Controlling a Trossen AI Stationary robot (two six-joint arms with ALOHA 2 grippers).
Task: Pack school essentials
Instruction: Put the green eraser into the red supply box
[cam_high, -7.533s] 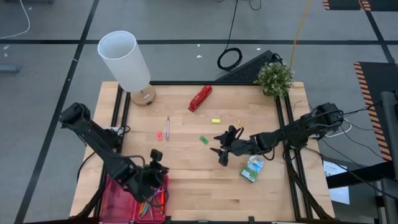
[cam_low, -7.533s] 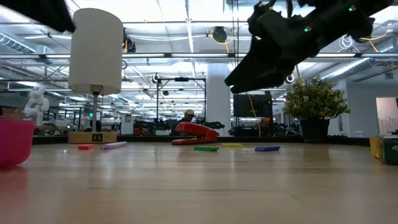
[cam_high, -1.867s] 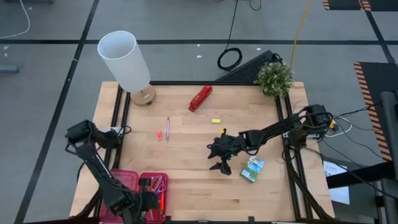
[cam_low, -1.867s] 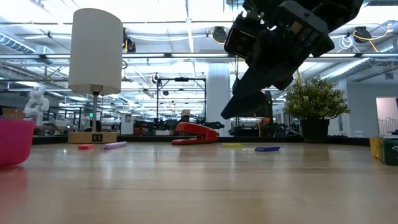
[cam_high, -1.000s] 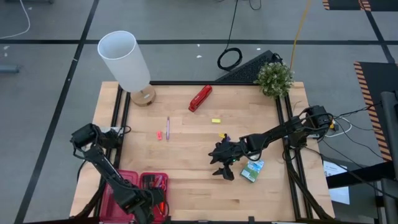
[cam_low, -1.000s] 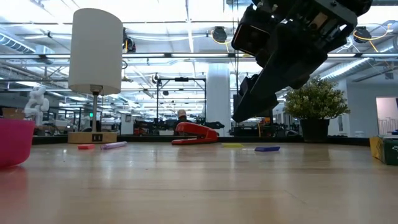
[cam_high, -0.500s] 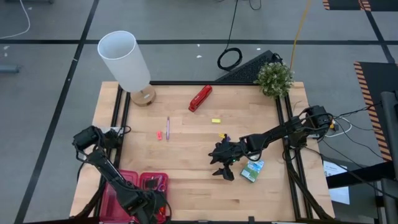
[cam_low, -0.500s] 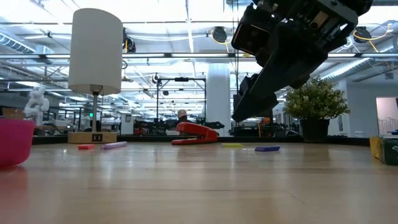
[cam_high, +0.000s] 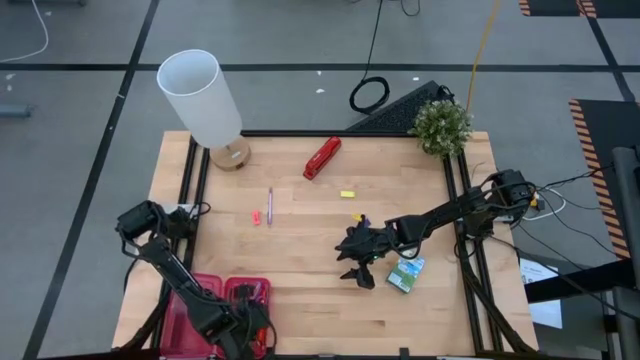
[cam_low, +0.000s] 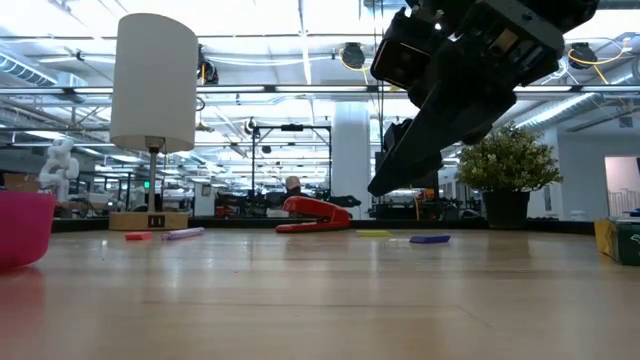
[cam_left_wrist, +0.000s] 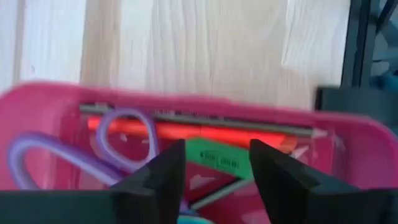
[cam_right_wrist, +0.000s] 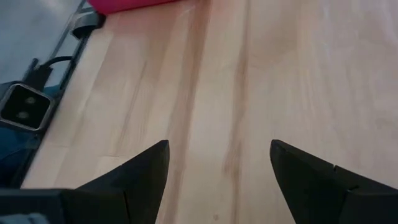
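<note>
left tool (cam_high: 248, 330): working over the pink tray (cam_high: 178, 300), fingers apart, nothing held; green eraser (cam_left_wrist: 217, 158) lies in the tray just past them, beside the orange pencil (cam_left_wrist: 205, 132) and purple scissors (cam_left_wrist: 74, 152).
right tool (cam_high: 358, 264): idle, part open, empty, up off the desk (cam_high: 300, 280).
key relation: crayon box (cam_high: 405, 272) sits just beside your right tool, toward the arm's base; long axis runs diagonal; right arm far nearer.
other targets: pen (cam_high: 269, 205), yellow eraser (cam_high: 347, 194), well beyond.
change: in the last half second the right tool tipped slightly lower; crayon box unmoved.
</note>
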